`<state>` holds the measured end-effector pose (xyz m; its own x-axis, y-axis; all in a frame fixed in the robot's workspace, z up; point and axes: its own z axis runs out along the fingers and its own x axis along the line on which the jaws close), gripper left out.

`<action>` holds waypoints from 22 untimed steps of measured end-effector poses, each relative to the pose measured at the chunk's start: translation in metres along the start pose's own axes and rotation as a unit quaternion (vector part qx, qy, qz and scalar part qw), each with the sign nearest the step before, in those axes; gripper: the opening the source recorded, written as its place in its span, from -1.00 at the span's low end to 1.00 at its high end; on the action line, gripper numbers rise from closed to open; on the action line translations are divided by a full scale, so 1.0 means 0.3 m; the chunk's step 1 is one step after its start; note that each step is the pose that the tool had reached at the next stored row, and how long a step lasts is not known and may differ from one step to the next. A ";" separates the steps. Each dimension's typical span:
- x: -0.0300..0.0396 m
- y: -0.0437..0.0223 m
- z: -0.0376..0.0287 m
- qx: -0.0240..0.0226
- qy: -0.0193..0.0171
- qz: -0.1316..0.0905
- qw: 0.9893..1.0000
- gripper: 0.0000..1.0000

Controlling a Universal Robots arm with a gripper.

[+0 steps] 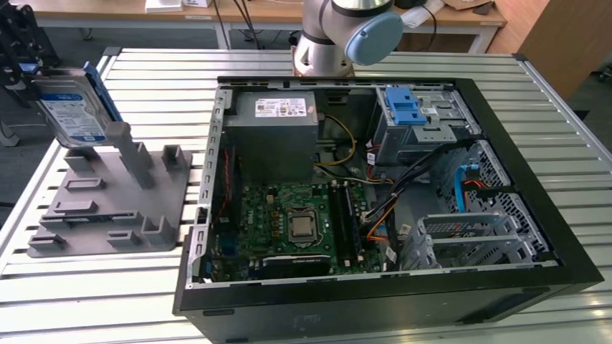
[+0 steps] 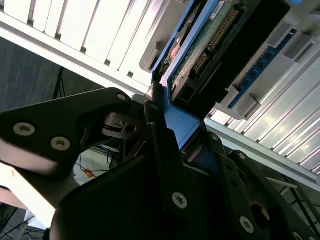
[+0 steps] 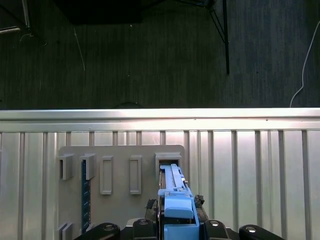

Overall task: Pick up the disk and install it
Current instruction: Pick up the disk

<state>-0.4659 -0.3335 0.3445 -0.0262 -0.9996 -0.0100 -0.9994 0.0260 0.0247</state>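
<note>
Currently one end effector grips the one disk upright over one grey fixture, beside one open computer case.

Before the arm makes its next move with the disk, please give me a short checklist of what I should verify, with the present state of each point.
1. Grip on the disk: ok. In the second wrist view the gripper is shut on its blue side rail.
2. Disk free of the grey holder: cannot tell. Its lower edge is close to the holder's tall post.
3. Computer case open: ok. Its inside is exposed.
4. Drive bay free: cannot tell. A blue latch sits on it.
5. Cables away from the bay: not ok. They run close beside it.
</note>
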 end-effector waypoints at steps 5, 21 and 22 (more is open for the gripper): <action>0.000 0.000 -0.003 0.000 0.000 0.000 1.000 -0.26; 0.000 0.001 -0.026 0.000 0.000 0.000 1.000 -0.26; 0.000 0.001 -0.027 0.000 0.000 0.000 1.000 -0.26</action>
<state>-0.4659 -0.3335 0.3526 -0.0262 -0.9996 -0.0100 -0.9994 0.0260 0.0248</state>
